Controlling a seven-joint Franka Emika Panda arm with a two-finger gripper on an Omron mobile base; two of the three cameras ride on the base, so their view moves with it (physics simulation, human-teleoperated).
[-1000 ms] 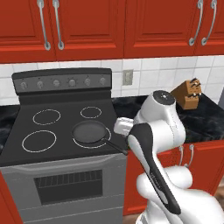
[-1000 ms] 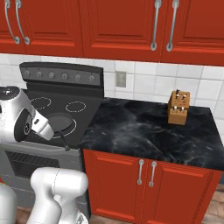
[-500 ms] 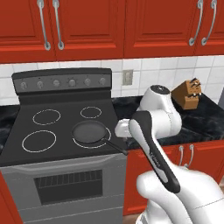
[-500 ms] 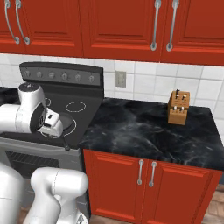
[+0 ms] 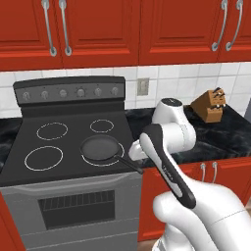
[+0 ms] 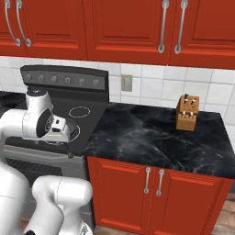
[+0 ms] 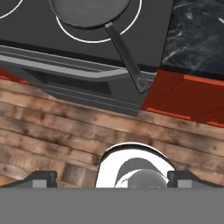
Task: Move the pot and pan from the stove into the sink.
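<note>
The pan [image 5: 100,148] lies on the front right burner of the stove [image 5: 63,137], its long handle pointing to the front right corner. My gripper [image 5: 133,151] hovers just right of that handle, above the stove's front edge. In the hand view the pan [image 7: 89,11] is at the top with its handle [image 7: 127,57] running down over the oven front, and my gripper [image 7: 113,179] is open with nothing between its fingertips [image 7: 39,177]. From the right, my arm hides most of the pan beside the gripper [image 6: 62,135]. The pot and the sink are out of view.
A wooden knife block [image 5: 210,105] [image 6: 187,113] stands at the back of the black marbled counter [image 6: 151,133] right of the stove. Red cabinets hang above and sit below. Wooden floor [image 7: 65,127] lies under the hand, in front of the oven handle [image 7: 65,70].
My arm has reached forward toward the stove, and the hand has dropped a little toward the pan's handle. The pan has not moved. The jaws stay wide.
</note>
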